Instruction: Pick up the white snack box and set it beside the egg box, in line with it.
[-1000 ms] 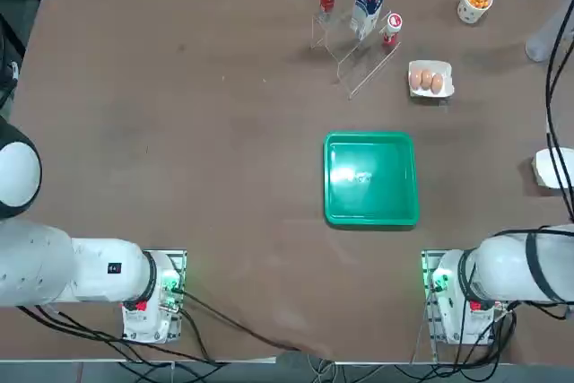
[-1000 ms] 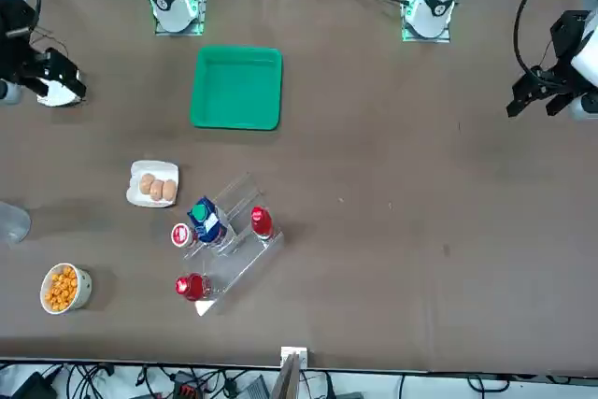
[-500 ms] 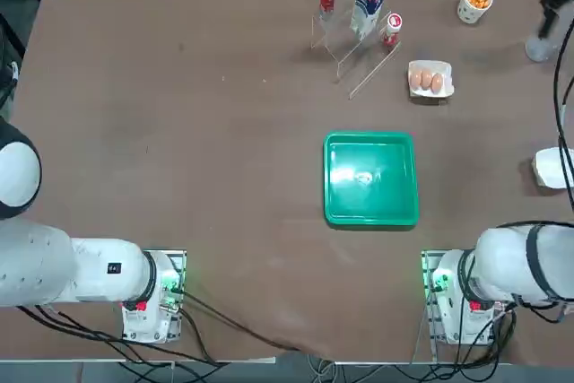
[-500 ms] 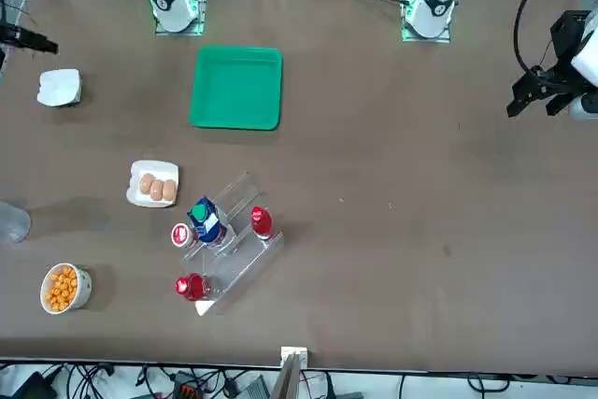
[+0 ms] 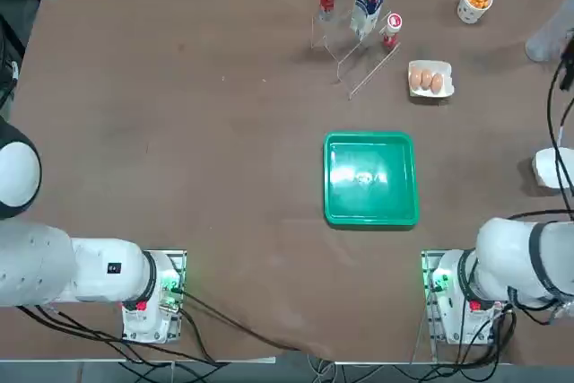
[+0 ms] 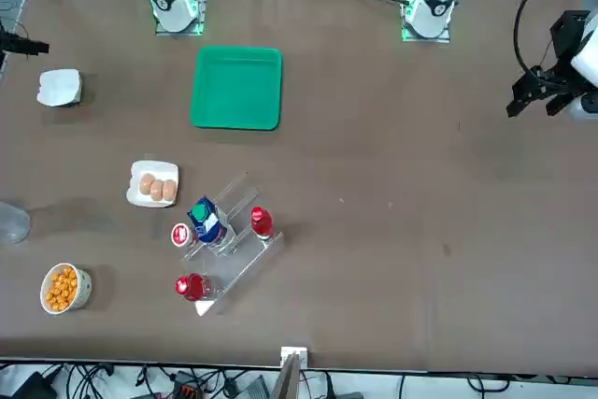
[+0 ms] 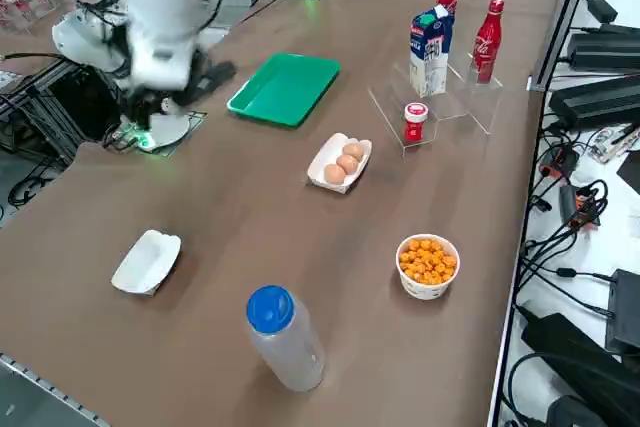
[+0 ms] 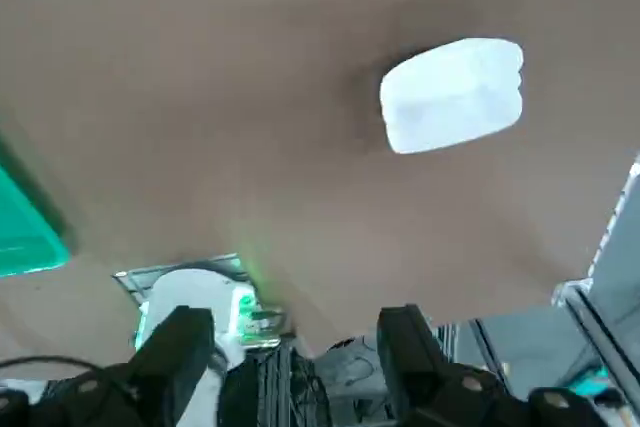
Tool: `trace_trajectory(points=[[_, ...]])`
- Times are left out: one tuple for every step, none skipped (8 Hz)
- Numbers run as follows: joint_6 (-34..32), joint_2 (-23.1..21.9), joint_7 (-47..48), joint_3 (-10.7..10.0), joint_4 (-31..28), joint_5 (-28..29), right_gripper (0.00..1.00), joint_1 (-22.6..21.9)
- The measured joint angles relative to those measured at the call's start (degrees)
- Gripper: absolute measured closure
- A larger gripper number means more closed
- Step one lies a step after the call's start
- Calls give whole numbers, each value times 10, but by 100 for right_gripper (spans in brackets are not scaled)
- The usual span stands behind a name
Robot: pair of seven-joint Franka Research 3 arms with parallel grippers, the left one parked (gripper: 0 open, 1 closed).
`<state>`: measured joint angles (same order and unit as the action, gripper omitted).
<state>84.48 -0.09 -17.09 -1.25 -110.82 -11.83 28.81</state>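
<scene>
Snack box first: the white snack box lies at the worktop's 3 o'clock edge in the top view — we judge it light, thin-walled, crushable. Right gripper hangs above, jaws open — pinch its long sides gently.

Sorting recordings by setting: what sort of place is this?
Likely a robotics lab: a brown table with staged groceries like the egg box, bolted arm bases, and loose cables alongside.
</scene>
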Motion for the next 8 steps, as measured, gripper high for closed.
trace_trajectory(points=[[78, 0, -39, -1, -50, 0, 0, 49], [174, 2, -67, -2, -115, 0, 0, 94], [248, 7, -84, -3, -169, 0, 0, 127], [291, 13, -94, -2, -203, 0, 0, 144], [337, 19, -108, -2, -229, 0, 0, 157], [397, 23, -118, -2, -261, 0, 0, 169], [441, 28, -125, -2, -285, 0, 0, 179], [476, 34, -126, -2, -297, 0, 0, 183]])
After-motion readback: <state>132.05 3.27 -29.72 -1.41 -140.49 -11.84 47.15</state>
